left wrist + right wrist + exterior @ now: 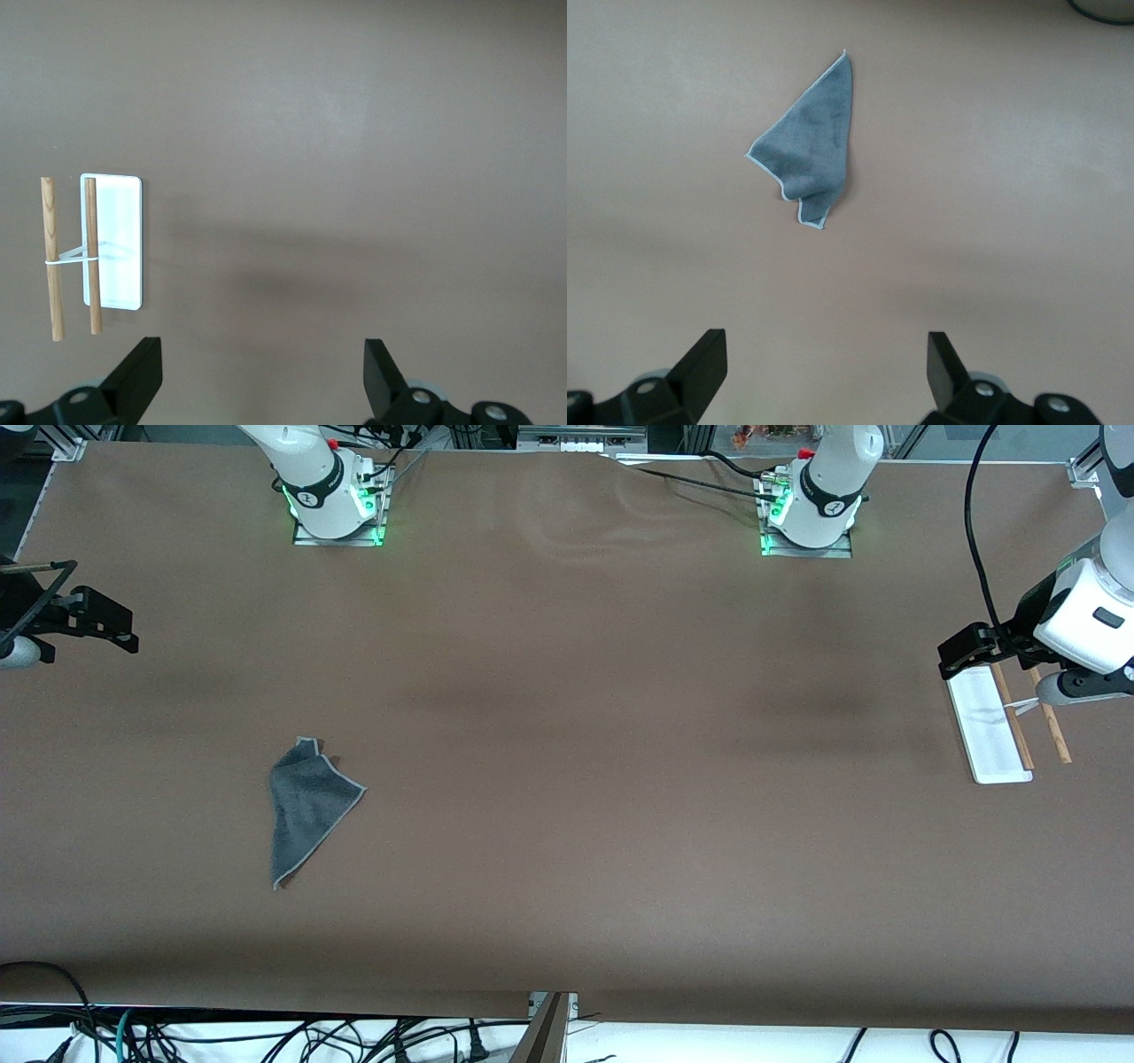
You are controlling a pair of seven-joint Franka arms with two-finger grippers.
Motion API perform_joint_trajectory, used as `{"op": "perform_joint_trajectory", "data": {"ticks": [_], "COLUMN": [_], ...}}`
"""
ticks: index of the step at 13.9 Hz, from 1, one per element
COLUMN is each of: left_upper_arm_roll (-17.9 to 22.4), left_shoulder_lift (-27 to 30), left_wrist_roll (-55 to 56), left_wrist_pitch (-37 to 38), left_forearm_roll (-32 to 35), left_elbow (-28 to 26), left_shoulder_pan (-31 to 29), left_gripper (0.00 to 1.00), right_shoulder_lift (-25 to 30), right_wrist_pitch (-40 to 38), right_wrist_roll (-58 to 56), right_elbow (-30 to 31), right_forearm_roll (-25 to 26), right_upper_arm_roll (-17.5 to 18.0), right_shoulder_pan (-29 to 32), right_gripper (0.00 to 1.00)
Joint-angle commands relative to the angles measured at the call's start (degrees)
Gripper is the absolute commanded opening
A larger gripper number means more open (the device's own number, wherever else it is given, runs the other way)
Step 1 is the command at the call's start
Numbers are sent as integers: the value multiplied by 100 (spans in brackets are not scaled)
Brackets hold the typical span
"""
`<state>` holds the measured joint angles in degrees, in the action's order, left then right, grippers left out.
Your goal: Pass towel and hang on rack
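- We saw the towel (pixel 308 806) flat on the bench (pixel 567 779), ungrasped.
- Rack (pixel 997 735) bare; passing and hanging remained.
- Left pincer (pixel 961 657) and right pincer (pixel 115 624) both released.

Grey towel (pixel 307 809) flat on brown table (pixel 567 850), well apart from rack (pixel 997 731).
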<state>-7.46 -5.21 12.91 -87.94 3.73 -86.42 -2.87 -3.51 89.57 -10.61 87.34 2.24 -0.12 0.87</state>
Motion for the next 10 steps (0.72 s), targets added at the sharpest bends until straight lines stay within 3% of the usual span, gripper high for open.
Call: {"op": "perform_joint_trajectory", "data": {"ticks": [1,10], "left_upper_arm_roll": [17,17], "left_shoulder_lift": [-68,-68], "left_wrist_roll": [-43,-43], "left_wrist_pitch": [110,110], "left_forearm_roll": [-30,-30], "left_elbow": [170,170], "left_shoulder_pan": [6,6], "left_gripper": [100,100], "right_shoulder_lift": [-106,-1204], "right_wrist_pitch": [156,1501], "right_wrist_roll": [-90,-73], "right_elbow": [-147,-121], "right_forearm_roll": [-48,-110], "right_upper_arm_roll": [-23,4], "right_shoulder_pan": [-8,-184], "right_gripper": [100,100]}}
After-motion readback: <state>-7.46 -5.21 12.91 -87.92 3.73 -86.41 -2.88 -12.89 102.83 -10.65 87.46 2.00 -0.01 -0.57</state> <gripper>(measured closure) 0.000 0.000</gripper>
